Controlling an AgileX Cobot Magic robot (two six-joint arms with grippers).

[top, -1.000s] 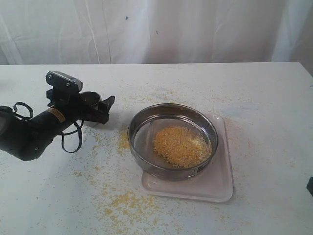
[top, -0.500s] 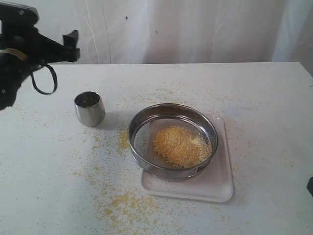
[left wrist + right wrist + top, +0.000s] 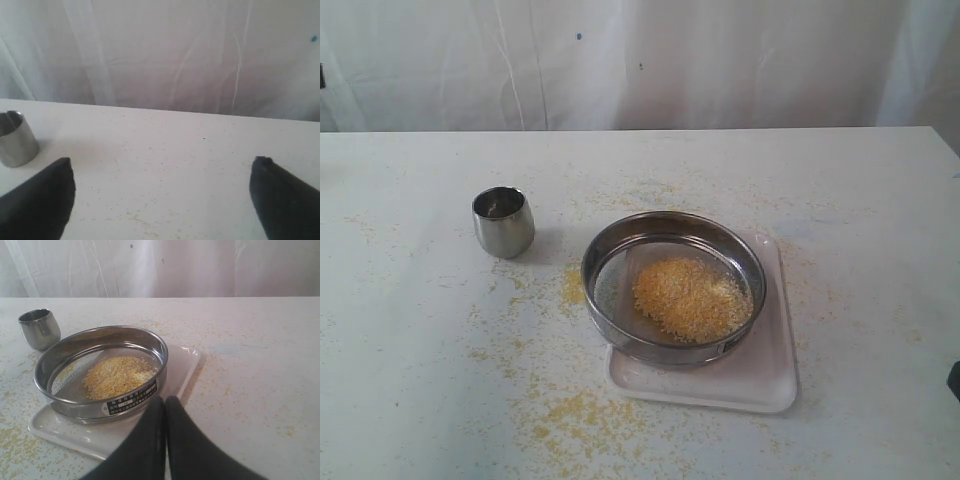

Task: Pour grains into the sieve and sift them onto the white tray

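- Black label (image 3: 131,399) on the sieve (image 3: 70,405) wall, print too small to read.
- Steel cup (image 3: 503,222) stands apart; grains (image 3: 690,298) heaped inside the sieve.
- Up front: left gripper (image 3: 161,162) spread wide, empty; right gripper (image 3: 165,400) pressed together.

The left gripper (image 3: 161,161) stands wide open, its two dark fingertips (image 3: 45,195) far apart with nothing between them. The right gripper (image 3: 165,401) is closed, its black fingers (image 3: 142,440) pressed flat together, gripping nothing.

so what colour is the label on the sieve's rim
Black with pale print; the label on the sieve shows best in the right wrist view.
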